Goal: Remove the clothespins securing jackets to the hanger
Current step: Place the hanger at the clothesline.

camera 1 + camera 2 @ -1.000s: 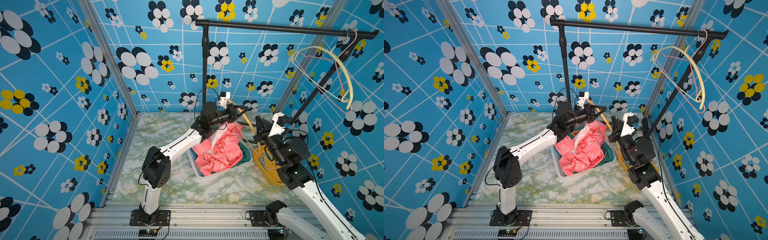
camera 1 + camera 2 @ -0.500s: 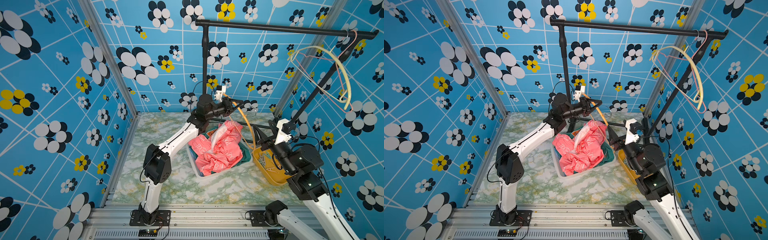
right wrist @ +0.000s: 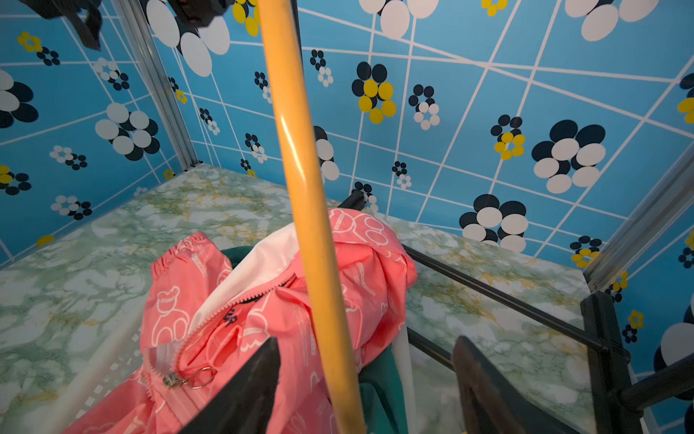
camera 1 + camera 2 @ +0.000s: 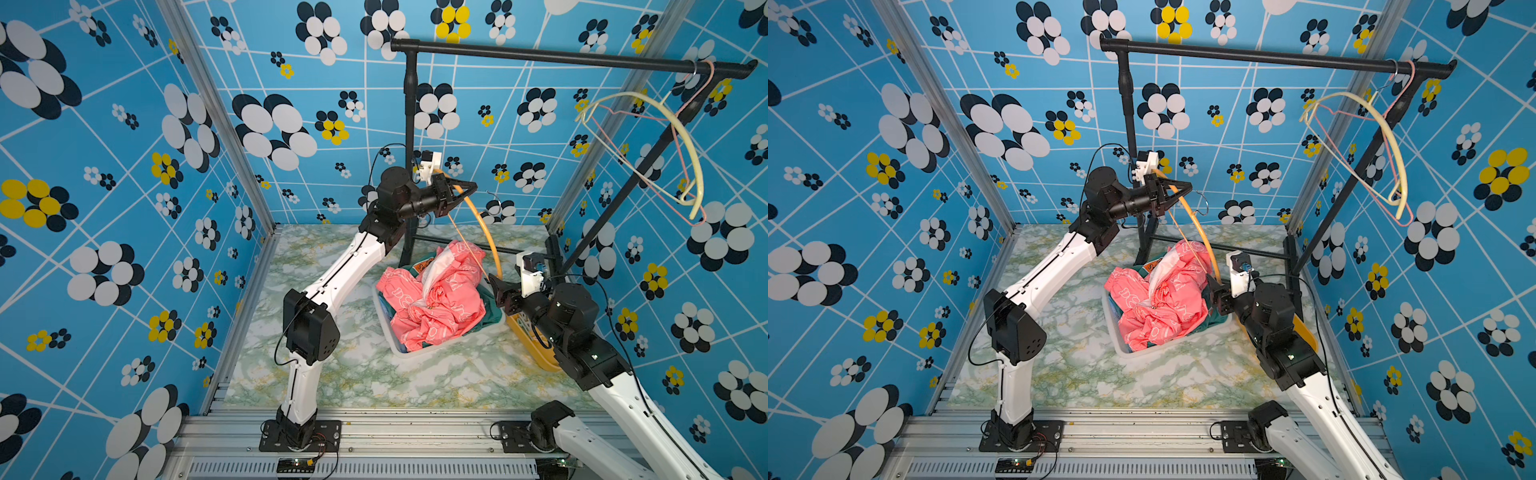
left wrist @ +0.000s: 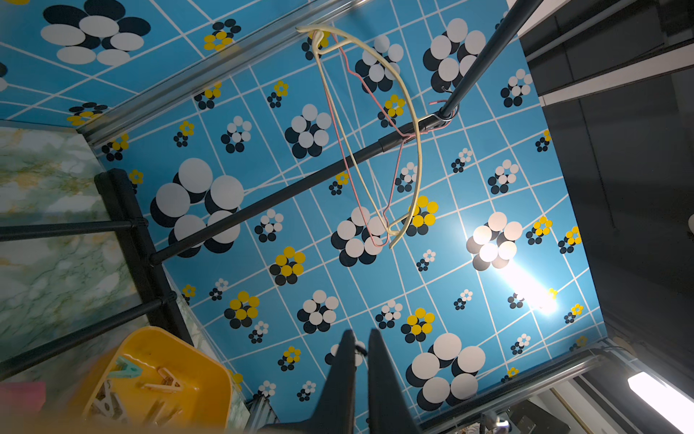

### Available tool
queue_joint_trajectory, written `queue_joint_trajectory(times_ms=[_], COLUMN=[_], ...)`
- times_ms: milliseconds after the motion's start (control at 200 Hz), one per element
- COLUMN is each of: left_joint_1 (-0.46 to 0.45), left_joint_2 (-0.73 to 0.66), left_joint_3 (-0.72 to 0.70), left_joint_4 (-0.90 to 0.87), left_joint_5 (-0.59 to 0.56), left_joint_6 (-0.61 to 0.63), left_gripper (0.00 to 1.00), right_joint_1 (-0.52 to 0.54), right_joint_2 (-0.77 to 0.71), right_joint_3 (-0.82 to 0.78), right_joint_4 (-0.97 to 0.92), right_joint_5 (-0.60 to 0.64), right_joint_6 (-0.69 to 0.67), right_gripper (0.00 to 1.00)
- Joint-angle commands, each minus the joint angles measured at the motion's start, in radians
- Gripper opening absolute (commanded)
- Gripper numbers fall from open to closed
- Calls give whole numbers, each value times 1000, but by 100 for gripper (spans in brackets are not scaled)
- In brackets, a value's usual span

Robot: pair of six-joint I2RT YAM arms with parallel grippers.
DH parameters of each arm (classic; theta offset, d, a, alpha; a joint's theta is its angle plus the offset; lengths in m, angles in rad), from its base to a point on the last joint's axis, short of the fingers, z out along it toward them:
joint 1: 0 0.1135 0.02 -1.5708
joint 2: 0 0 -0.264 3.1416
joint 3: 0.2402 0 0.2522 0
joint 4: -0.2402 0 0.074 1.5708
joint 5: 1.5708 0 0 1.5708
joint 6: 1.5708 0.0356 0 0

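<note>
Arms: since a second ago, left arm (image 4: 345, 266) risen and swung toward the far wall with its load; right arm (image 4: 573, 328) lowered almost straight down, still well above the table, jaws gone from closed to wide.
Left gripper (image 4: 463, 191): clamped on the upper end of the orange hanger (image 4: 485, 232), held high over the far side of the table (image 4: 332, 374).
Right gripper (image 3: 367, 339): spread wide, holding nothing; hanger rod running down between the fingers, nearer one of them, contact not visible.
Jackets: pink jacket (image 4: 440, 299) crumpled in the white bin (image 4: 409, 354) at mid-table, piled over the teal jacket (image 3: 381, 398); third one not made out for sure.
Clothespins (image 5: 161, 381): several tan, one pale green, loose in the yellow basket (image 5: 195, 360) at the right, just beside the bin; none seen on the hanger, though its low end is hidden against the cloth.
Rail (image 4: 540, 54): black tube across the far top, cream hanger (image 5: 420, 161) hanging bare at its right end.
Handling, pins: light, small, stiff, springy; likely to skid or pop from smooth pads; best pinched across the two tail ends to spread the mouth, then drawn straight off.
Handling, cloth: glossy, slippery, limp; prone to slide and drag; zip pull and ring liable to snag.
Handling, hanger: smooth, hard, curved rod, light, apt to swing from a one-end hold.
</note>
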State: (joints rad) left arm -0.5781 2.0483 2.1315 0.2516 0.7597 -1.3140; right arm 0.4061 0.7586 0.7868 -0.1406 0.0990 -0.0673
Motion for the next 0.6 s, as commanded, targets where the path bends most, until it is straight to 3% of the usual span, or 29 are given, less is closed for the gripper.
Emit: queue_joint_trajectory(times_ms=[0,235,405,595], left_joint_1=[2,6,6,6], left_joint_2=[-26,-47,-38,-68], left_joint_3=[48,44,47,41], left_joint_4=[-9,-27,-20,-69], left_joint_5=[23,10,-3,-18], left_joint_6=[12,33,24,75], left_gripper=[0,0,0,0], right_joint_1=[5,5,5,5], right_joint_2=[7,21,48,66], right_joint_3=[-15,-54,-59,-47], right_joint_4=[42,74,99,100], right_joint_5=[16,8,-24,-15], right_joint_6=[17,56,75,72], right_gripper=[73,64,29,1])
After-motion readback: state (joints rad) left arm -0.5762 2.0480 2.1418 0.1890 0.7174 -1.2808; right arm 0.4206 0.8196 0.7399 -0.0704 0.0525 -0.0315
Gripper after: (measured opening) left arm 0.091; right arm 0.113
